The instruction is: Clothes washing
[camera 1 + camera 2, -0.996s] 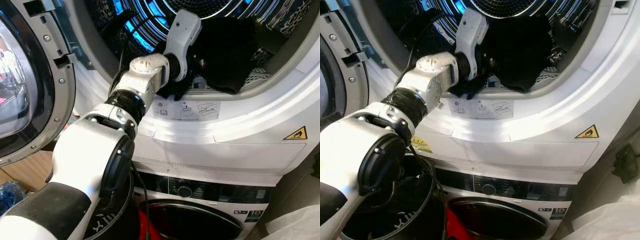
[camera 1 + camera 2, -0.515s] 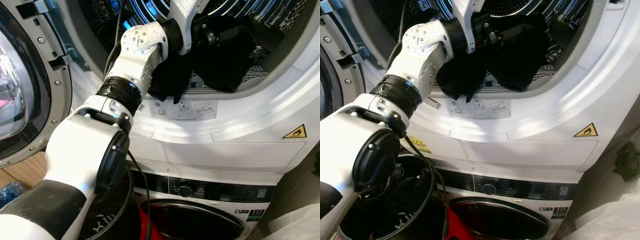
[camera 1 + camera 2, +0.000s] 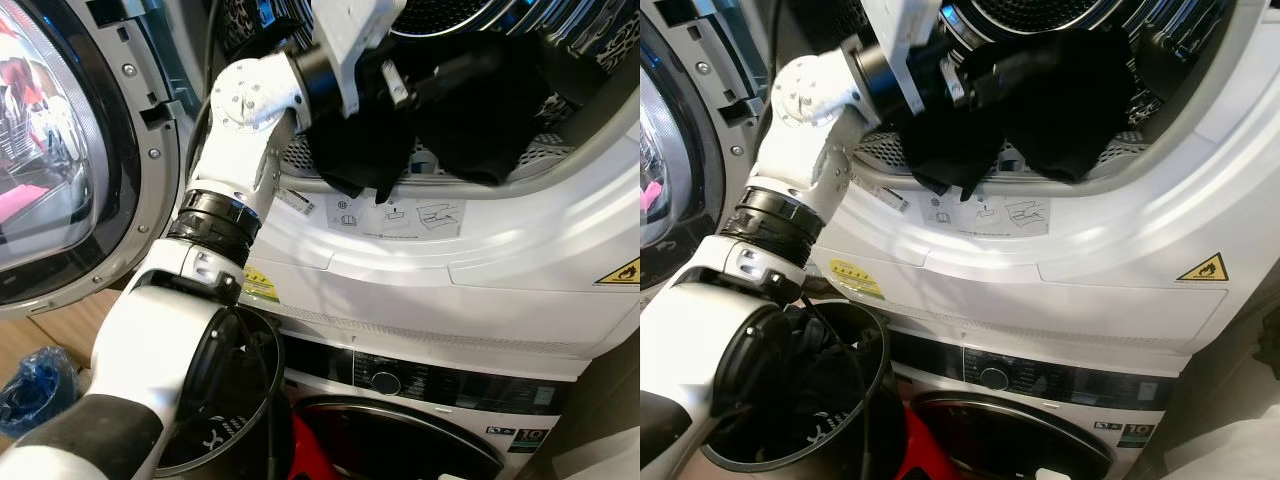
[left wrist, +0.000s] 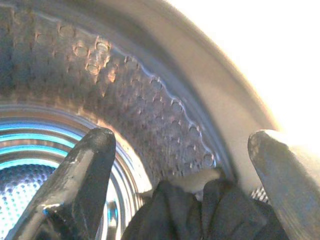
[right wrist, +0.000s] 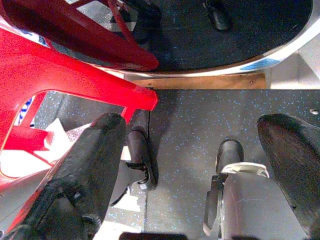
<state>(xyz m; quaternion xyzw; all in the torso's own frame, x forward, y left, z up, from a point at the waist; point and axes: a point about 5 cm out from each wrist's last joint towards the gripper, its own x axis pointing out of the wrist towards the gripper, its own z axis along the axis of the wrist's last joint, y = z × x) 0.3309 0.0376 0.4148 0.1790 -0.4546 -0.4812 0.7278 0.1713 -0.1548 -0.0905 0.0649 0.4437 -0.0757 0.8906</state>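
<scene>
Dryer drum (image 3: 300,160) | black garment (image 3: 470,100) over rim | black basket (image 3: 790,400) below

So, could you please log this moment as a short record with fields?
Appliance: upper drum machine, door swung open, stacked on a second machine
Left gripper: at the drum mouth, fingers apart
Black garment: draped over the drum's lower rim, partly hanging outside
Black bucket: beside the lower machine, dark clothes inside
Right gripper: idle, open, pointing at the floor
Red frame: beside the right gripper
</scene>
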